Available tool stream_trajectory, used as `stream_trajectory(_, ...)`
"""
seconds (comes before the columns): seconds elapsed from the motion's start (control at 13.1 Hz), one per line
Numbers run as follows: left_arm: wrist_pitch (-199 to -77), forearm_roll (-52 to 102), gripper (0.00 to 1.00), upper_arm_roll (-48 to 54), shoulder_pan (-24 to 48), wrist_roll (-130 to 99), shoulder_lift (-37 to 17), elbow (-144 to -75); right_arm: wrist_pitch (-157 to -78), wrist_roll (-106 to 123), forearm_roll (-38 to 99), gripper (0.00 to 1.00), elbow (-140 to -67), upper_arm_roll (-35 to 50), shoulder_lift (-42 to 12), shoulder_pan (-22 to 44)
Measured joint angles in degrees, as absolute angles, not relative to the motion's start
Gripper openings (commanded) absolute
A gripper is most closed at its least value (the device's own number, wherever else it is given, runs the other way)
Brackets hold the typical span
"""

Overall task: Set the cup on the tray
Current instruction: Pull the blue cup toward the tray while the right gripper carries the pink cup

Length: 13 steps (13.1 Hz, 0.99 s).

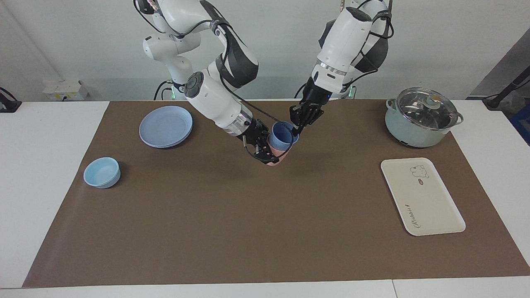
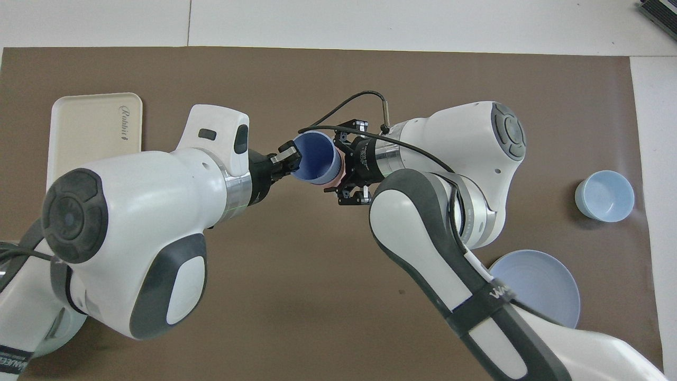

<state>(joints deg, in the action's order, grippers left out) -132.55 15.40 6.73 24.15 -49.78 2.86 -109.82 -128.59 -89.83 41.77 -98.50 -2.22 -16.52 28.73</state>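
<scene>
The periwinkle-blue cup [image 1: 282,135] sits nested inside a salmon-pink cup [image 1: 276,159]; the pair is tilted, high over the middle of the brown mat. My right gripper [image 1: 265,150] is shut on the pink cup from the side. My left gripper [image 1: 297,127] pinches the blue cup's rim, one finger inside and one outside. In the overhead view the blue cup [image 2: 314,157] lies between the left gripper [image 2: 290,157] and the right gripper [image 2: 350,170]. The cream tray [image 1: 422,196] lies empty toward the left arm's end of the table, and also shows in the overhead view [image 2: 95,127].
A lidded grey-green pot [image 1: 420,118] stands nearer to the robots than the tray. A round blue plate [image 1: 165,126] and a light-blue bowl [image 1: 102,172] sit toward the right arm's end. The brown mat [image 1: 248,231] covers the table's middle.
</scene>
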Motion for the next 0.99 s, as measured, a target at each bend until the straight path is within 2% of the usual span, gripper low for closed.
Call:
stream_trajectory(0.23,-120.5,15.4,0.00,5.3,22.8,-49.8,3.4,-101.9,-128.6,-89.8,41.8,0.00,-98.5,-2.1,-16.5,28.8)
stream_trajectory(0.38,-109.9,15.3,0.00,4.9,19.5,-47.6,4.5,-95.4,-128.6,-89.8,41.8,0.00,-98.5,-2.2,-16.5,28.4)
stream_trajectory(0.54,-103.2,15.3,0.00,4.3,14.5,-41.4,5.4,-92.4,-128.6,-89.6,41.8,0.00,-98.8,-2.3,-16.5,26.3)
stream_trajectory(0.77,-103.5,15.3,0.00,3.7,4.4,-27.3,5.6,-93.7,-126.6,-81.3,48.1,0.00,-101.7,-2.4,-16.5,18.7)
stream_trajectory(0.99,-112.3,15.3,0.00,3.5,-4.3,-15.3,4.0,-99.2,-120.6,-69.7,51.9,0.00,-105.7,-2.7,-16.5,7.6)
